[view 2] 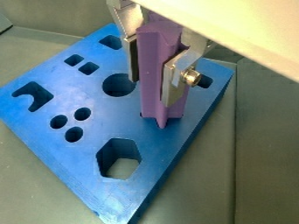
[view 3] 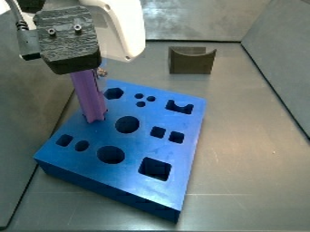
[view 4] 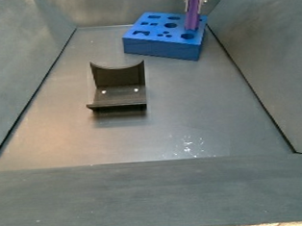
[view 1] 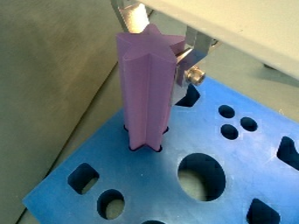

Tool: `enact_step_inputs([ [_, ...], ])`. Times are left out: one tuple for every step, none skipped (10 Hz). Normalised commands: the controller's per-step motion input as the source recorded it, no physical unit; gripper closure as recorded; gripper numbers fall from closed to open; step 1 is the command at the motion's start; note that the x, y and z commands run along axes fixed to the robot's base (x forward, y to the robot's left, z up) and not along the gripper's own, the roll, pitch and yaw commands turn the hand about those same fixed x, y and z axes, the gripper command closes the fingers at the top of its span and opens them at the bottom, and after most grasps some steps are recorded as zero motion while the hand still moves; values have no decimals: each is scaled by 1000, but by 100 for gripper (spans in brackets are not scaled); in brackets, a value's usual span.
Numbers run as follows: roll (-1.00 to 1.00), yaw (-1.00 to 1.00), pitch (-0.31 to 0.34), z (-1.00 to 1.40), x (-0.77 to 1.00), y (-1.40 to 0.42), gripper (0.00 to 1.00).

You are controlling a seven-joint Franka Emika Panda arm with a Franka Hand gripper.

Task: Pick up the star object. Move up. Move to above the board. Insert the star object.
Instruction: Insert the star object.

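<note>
Star object (view 1: 147, 87) stands upright between my fingers, a light-purple prism whose lower end sits in the star-shaped cut-out of the board (view 1: 233, 201); in both wrist views its foot meets the blue surface right at that hole, though how deep it goes I cannot tell. My hand (view 2: 155, 63) is pinching the star object near its upper part: one silver finger (view 2: 177, 72) lies flat against one side of it, and the opposite finger shows behind the prism on its other side.

Around the prism's foot the board spreads out bright blue. Just beside it in a wrist view is a large round hole (view 2: 118, 85), nearer the camera a hexagonal hole (view 2: 115, 158), and farther off three small round holes (view 2: 72, 122) and some squarish cut-outs.

In a side view my hand (view 3: 85, 72) hangs above the board's (view 3: 127, 177) left part, with the star object (view 3: 91, 101) reaching down into it near the edge. The board lies flat on the grey tabletop (view 3: 248, 154).

Well apart from the board stands the fixture (view 3: 191, 60), a dark bracket on its base plate. From the opposite side view the fixture (view 4: 116, 88) is in the middle ground, and the board (view 4: 166, 37) lies beyond it with the star object (view 4: 194, 10) rising from its right end.
</note>
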Motion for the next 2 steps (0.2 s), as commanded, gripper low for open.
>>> enact_step_inputs([
  [0, 17, -94, -17, -100, -9, 100],
  [0, 0, 0, 0, 0, 0, 100],
])
